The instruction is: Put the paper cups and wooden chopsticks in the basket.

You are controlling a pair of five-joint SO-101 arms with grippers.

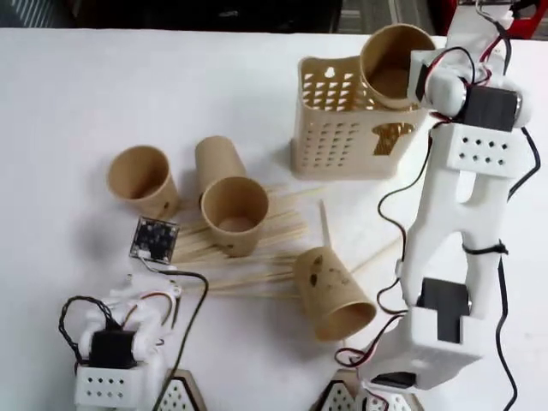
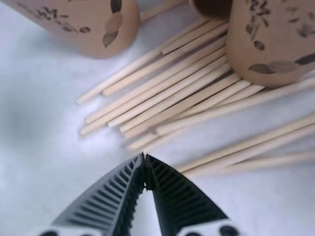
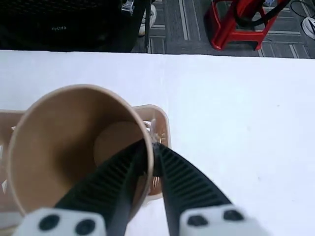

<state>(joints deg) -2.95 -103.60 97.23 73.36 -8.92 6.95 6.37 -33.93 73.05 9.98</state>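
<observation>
My right gripper is shut on the rim of a brown paper cup, holding it upright over the right end of the cream perforated basket; the held cup sits at the basket's top. My left gripper is shut with nothing in it, low over the table just short of the wooden chopsticks. The chopsticks lie scattered mid-table. Among them stand two upright cups, while one cup and another lie on their sides.
A small black sensor board with a cable is mounted on the left arm. The right arm stretches along the table's right side. Beyond the table's far edge are a dark floor and a red stool.
</observation>
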